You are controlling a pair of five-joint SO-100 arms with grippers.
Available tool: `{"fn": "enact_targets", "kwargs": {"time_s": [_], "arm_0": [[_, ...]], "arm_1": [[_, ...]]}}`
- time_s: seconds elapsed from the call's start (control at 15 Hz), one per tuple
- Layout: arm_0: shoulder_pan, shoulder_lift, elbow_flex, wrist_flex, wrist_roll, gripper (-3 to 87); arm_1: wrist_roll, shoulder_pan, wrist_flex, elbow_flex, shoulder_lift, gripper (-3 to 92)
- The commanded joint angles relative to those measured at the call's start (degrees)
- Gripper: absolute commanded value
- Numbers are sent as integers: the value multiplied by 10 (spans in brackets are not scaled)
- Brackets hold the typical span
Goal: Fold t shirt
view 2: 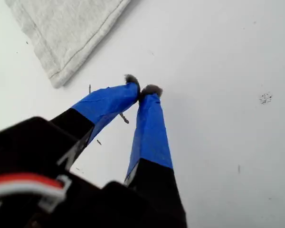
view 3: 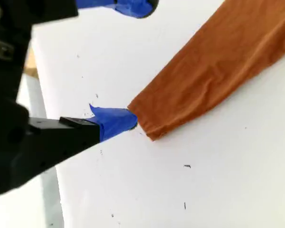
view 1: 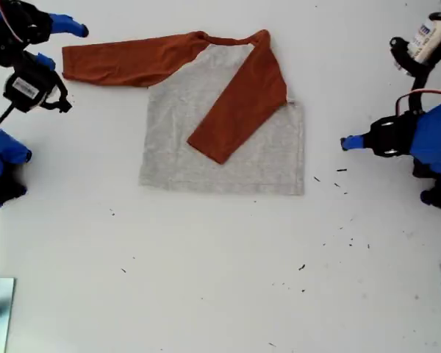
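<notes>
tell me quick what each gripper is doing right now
My first gripper: shut, holding nothing, off the t shirt.
My second gripper: open, one fingertip at the outstretched sleeve's cuff, nothing gripped.

Overhead exterior view; two close wrist views

White table (view 1: 206, 279), t shirt (view 1: 228, 154) lying flat, scattered dark specks (view 1: 345, 180), possibly debris

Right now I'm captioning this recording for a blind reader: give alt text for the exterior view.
A t shirt lies flat on a white table, one rust-orange sleeve folded diagonally across its grey body, the other sleeve stretched toward the exterior view's left. Blue robot arms stand at both side edges, holding nothing.
</notes>
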Motion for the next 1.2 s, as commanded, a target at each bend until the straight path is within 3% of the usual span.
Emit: {"fn": "enact_targets", "kwargs": {"time_s": [0.0, 0.13, 0.6, 0.67, 0.8, 1.0, 1.13], "arm_0": [[-36, -4, 39, -27, -21, 323], [-61, -15, 86, -63, -33, 283], [-86, -185, 133, -232, -38, 268], [-87, -216, 128, -253, -35, 243], [-105, -286, 121, -308, -16, 98], [-102, -229, 110, -310, 6, -3], [-63, -154, 71, -239, -3, -3]], "arm_1": [[-4, -1, -1, -4, 3, 35], [-7, -3, -2, -5, 3, 35], [-4, -22, 0, -7, 3, 35], [-3, -23, 0, -7, 3, 35], [-4, -22, 0, -9, 3, 35], [4, -29, 4, -8, 3, 35], [4, -29, 4, -9, 3, 35]]}}
